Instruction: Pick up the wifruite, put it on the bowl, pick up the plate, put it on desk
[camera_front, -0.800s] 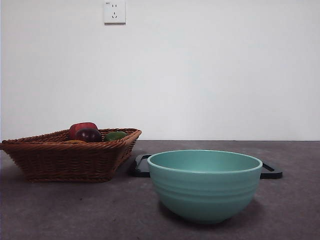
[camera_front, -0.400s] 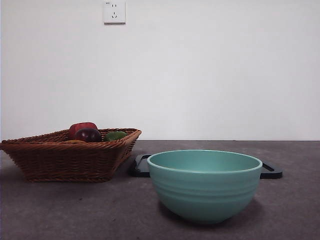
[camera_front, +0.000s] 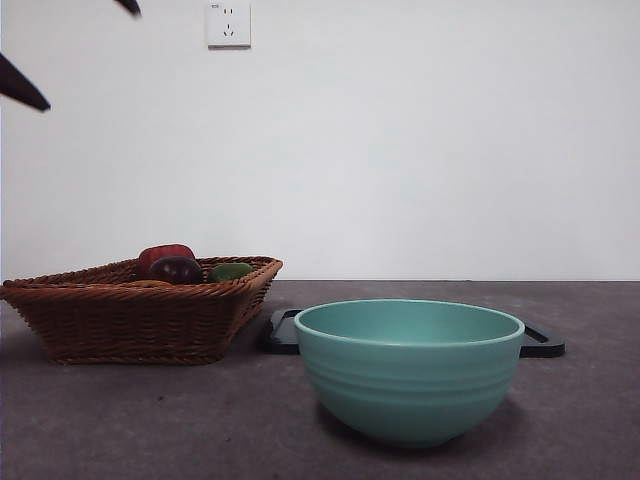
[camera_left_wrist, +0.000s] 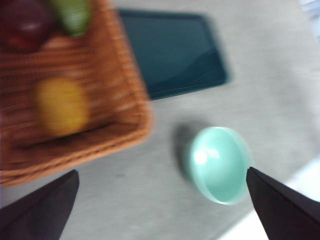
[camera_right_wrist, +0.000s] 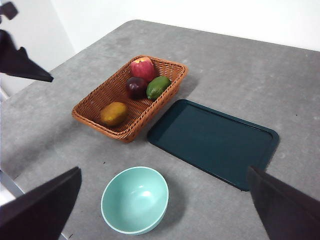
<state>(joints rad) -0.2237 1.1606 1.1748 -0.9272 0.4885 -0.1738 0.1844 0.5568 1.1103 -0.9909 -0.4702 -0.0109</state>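
Now the left gripper (camera_left_wrist: 160, 210) shows in the front view as two dark tips at the top corner, absent half a second ago; the arm has begun its approach. Its jaws stand wide apart with nothing between them, high over the basket (camera_left_wrist: 70, 135); that wrist view is motion-blurred. Right gripper (camera_right_wrist: 160, 210) also gaping and empty, waiting well above the surface (camera_right_wrist: 240, 65). Judgement: the reach for the wifruite (camera_right_wrist: 114, 113) has started; nothing yet grasped. Wifruite lies in the basket's near end, apart from the red fruit (camera_right_wrist: 142, 67), purple fruit (camera_right_wrist: 135, 86) and green fruit (camera_right_wrist: 158, 87) clustered at the far end. Smooth, oval, brownish-orange skin. Basket is brown woven wicker, rectangular, flared walls. Bowl (camera_right_wrist: 135, 200): glazed teal, faintly ribbed, empty. Tray (camera_right_wrist: 212, 142): flat, dark, rimmed, just beside the basket.
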